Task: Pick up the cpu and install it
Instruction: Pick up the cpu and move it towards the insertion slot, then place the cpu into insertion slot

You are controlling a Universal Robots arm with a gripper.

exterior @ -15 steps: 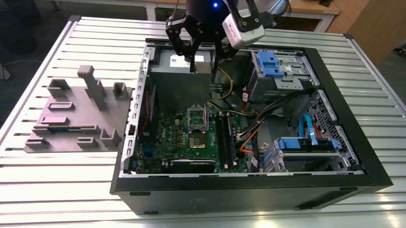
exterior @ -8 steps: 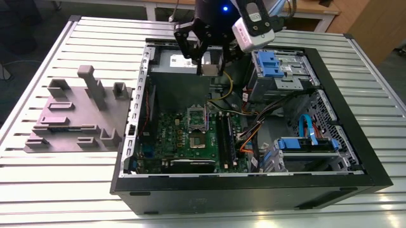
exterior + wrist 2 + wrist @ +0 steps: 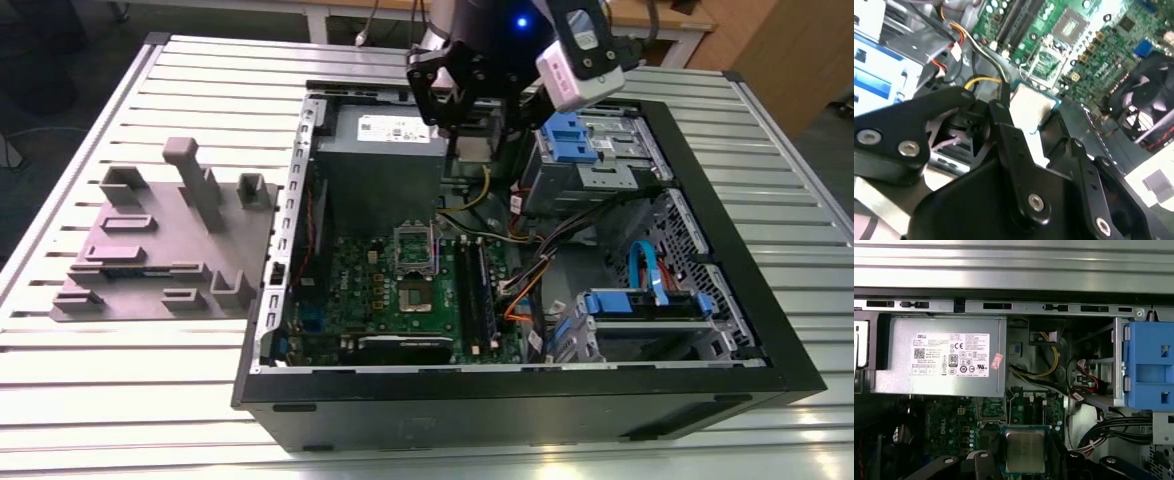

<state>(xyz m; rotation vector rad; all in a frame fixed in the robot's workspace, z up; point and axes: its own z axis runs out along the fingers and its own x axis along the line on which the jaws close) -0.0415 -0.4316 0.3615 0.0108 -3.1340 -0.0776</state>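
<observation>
Exterior view: I see the gripper [image 3: 470, 118] hanging over the far end of an open computer case [image 3: 534, 385], which lies on a slatted metal table [image 3: 134, 390]. The gripper is by the end of the grey power supply [image 3: 380, 140] on the exterior view's right, raised clear of the motherboard [image 3: 380, 290]. The socket [image 3: 416, 298] is on the near side of the gripper and well apart from it. A grey moulded fixture [image 3: 147, 250] lies on the table at the exterior view's left of the case.

Second wrist view: I see the cpu [image 3: 1026, 105] clamped between the black fingers [image 3: 1004, 120], one on each of two opposite edges. Its silver top faces the camera. The green motherboard [image 3: 1114, 45] and the socket [image 3: 1046, 62] lie beyond it, not touching it.

First wrist view: the fingers [image 3: 1056, 447] are closed on the cpu [image 3: 1025, 450]. Its silver lid and green rim are visible. I see the power supply [image 3: 939, 360] beyond it, with a blue drive bracket [image 3: 1149, 365] well off to one side.
</observation>
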